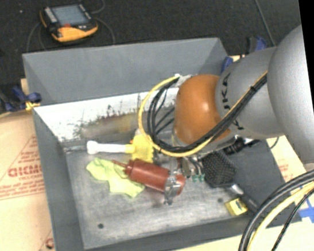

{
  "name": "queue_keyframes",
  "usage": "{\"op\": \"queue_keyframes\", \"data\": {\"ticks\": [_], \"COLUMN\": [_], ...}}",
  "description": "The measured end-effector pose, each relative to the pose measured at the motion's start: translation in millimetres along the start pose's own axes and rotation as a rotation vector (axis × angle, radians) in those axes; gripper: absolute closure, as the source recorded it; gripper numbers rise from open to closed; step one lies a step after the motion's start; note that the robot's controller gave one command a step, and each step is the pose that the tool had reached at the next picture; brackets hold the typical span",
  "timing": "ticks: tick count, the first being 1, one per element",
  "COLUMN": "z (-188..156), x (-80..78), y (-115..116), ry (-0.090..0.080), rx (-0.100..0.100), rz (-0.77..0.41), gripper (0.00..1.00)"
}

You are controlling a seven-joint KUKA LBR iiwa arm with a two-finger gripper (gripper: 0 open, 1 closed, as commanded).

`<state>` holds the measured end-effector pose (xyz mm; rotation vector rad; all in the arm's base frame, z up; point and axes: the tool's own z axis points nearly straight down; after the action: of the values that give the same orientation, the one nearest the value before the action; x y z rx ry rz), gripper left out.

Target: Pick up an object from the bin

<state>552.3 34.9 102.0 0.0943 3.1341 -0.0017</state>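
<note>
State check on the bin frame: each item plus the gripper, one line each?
yellow-green cloth: crumpled, lying loose.
red cylinder: on its side, left end over the cloth.
white-handled tool: lying flat, yellow head rightward.
gripper: down at the red cylinder's right end.
black textured piece: lying flat, right of the gripper.

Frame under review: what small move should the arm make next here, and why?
Probably a short shift toward the view's left along the red cylinder, before any lift. The gripper sits at that cylinder's right-hand end, near the middle of the bin, not over its body, so a hold there might slip. Its other end lies on a yellow-green cloth.
</note>
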Motion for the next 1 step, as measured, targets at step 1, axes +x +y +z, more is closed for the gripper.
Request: {"op": "queue_keyframes", "data": {"ticks": [1], "z": [27.8], "x": [-19.5], "y": [-5.8], "ry": [-0.001], "rx": [-0.003], "rz": [0.171], "gripper": [0.0]}}
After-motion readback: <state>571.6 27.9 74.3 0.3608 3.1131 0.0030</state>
